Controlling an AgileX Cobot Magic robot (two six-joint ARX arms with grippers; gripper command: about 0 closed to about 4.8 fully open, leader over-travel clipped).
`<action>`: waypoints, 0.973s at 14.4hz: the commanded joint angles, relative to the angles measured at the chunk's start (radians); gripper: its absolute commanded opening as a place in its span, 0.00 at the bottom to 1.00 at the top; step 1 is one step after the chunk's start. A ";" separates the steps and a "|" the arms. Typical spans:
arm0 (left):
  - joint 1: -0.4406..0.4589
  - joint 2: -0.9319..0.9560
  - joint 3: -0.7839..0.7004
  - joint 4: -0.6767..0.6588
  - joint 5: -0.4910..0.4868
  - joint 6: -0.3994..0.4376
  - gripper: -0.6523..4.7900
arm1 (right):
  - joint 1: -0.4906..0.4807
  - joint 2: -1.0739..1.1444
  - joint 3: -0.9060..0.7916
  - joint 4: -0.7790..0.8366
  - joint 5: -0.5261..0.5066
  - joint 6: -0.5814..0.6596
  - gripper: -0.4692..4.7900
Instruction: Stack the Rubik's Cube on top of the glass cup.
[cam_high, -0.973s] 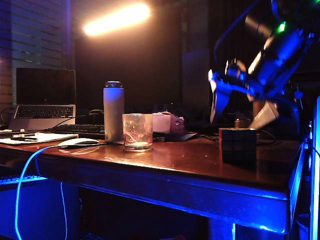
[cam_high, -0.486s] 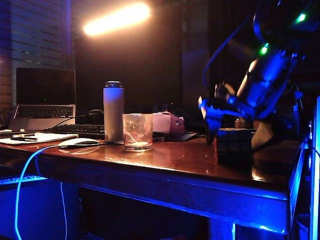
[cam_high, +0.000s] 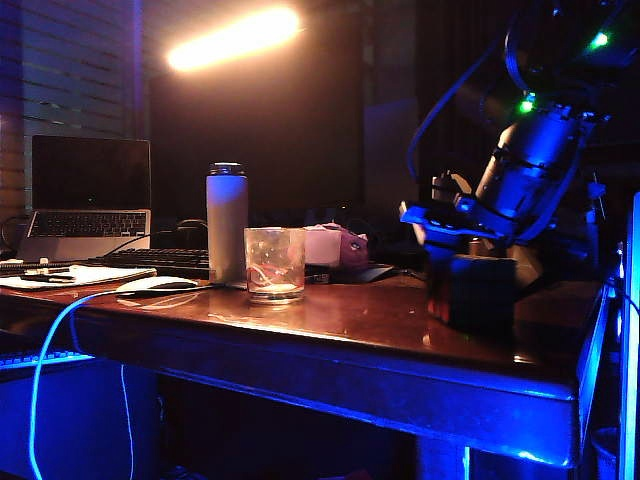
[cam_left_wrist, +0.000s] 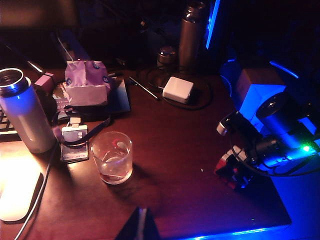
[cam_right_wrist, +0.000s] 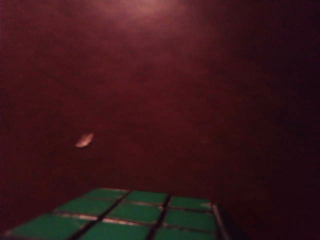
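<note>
- Exterior view: my right tool has come down from where it hung above the surface a second ago and now sits low over the Rubik's Cube, one finger on either side of it. The fingers look spread about as wide as the cube, but the dim light hides whether they press on it. The cube rests on the surface at the right, well apart from the glass cup.
- The glass cup stands upright just beside a white bottle; something pale lies in its bottom, too faint to name. It has not shifted.
- Left wrist view: only the dark tip of my left tool shows at the frame's edge, so I cannot tell how it stands. My right arm covers most of the cube.
- Right wrist view: the cube's green face fills the near edge; only the dark tip of one finger shows, at the cube's right side.
</note>
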 joint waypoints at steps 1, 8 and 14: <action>-0.001 -0.002 0.005 0.005 0.006 -0.003 0.11 | 0.002 0.000 -0.001 -0.011 -0.067 0.004 0.75; -0.001 -0.002 0.005 0.005 0.006 -0.004 0.11 | 0.003 0.001 0.312 0.019 -0.120 -0.097 0.75; -0.001 -0.002 0.005 0.005 0.007 -0.003 0.11 | 0.014 0.044 0.386 -0.074 -0.105 -0.147 1.00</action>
